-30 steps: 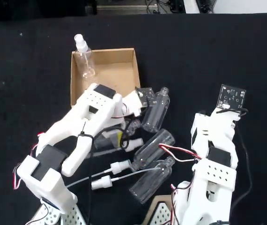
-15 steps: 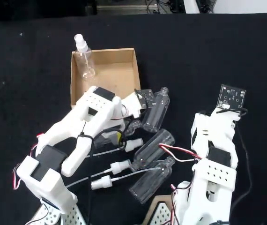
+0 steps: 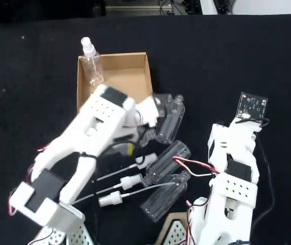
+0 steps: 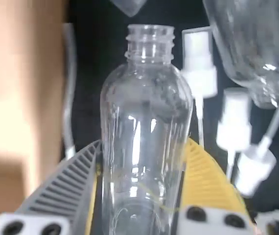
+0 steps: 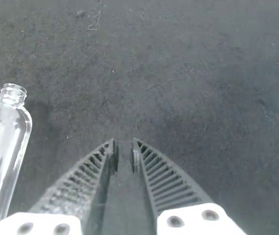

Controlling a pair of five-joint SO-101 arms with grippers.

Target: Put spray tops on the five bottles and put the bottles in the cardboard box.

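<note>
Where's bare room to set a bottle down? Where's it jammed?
Free: cardboard box floor beside the capped bottle; black cloth right of the box. Crowded: near side of the box, loose bottles and spray tops lie packed together.

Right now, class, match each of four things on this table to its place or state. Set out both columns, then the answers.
1. left gripper
2. right gripper
3. capped bottle
4. loose spray tops

A. lying on the black table
B. shut, holding nothing
C. standing in the cardboard box
D. shut on the uncapped bottle

Pairs: 1-D, 2-B, 3-C, 4-A
</note>
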